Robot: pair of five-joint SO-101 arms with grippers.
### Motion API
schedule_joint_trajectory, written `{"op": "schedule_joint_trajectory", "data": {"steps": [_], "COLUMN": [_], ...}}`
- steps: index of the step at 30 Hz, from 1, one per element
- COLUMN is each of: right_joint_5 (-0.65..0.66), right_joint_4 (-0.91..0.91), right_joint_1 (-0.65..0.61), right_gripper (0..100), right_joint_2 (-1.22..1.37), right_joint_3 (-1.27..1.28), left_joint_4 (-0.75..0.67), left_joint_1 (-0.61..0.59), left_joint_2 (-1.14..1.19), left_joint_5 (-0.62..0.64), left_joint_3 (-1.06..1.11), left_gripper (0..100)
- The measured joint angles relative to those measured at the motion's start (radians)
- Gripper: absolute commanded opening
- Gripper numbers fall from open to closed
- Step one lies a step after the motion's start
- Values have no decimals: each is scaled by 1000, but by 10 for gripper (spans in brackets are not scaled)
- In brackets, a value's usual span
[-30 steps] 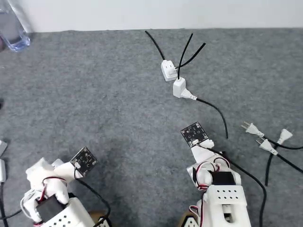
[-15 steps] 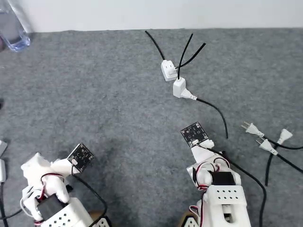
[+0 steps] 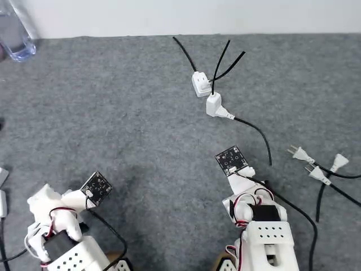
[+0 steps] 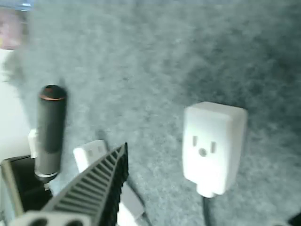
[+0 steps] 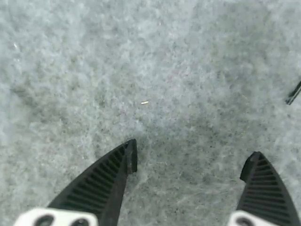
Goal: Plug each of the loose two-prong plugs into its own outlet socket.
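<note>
Plugs (image 3: 299, 153) | three lie loose at the mat's (image 3: 113, 124) right edge, well apart from my right gripper (image 5: 193, 153), which is wide open and empty | left gripper (image 4: 120, 162): state I cannot tell | I judge them light, rigid, slick; pinch the white body behind the prongs (image 3: 291, 150)

Far left of the white outlet block (image 3: 200, 83), a clear bottle (image 3: 12, 35) is cut off by the high view's corner. Down-left of the block, white objects (image 3: 2, 195) at the edge show too little to identify. Down-right of it, the loose plugs (image 3: 300, 154) trail black cables (image 3: 345, 176) off the edge. The left wrist view holds a blurred dark cylinder (image 4: 51, 127), unidentifiable, and a white socket (image 4: 214, 146) whose cable is cut at the edge. The right wrist view clips a black cable end (image 5: 294, 92).
</note>
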Motion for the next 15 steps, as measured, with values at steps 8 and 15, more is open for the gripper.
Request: {"op": "schedule_joint_trajectory", "data": {"steps": [8, 15], "right_joint_5": [0, 0], "right_joint_4": [0, 0], "right_joint_1": [0, 0], "right_gripper": [339, 339], "right_joint_2": [0, 0], "right_joint_3": [0, 0], "left_joint_4": [66, 241], "left_joint_1": [-5, -8], "left_joint_2": [124, 166], "left_joint_5": [2, 2], "left_joint_3": [-43, -101], "left_gripper": [491, 491]}}
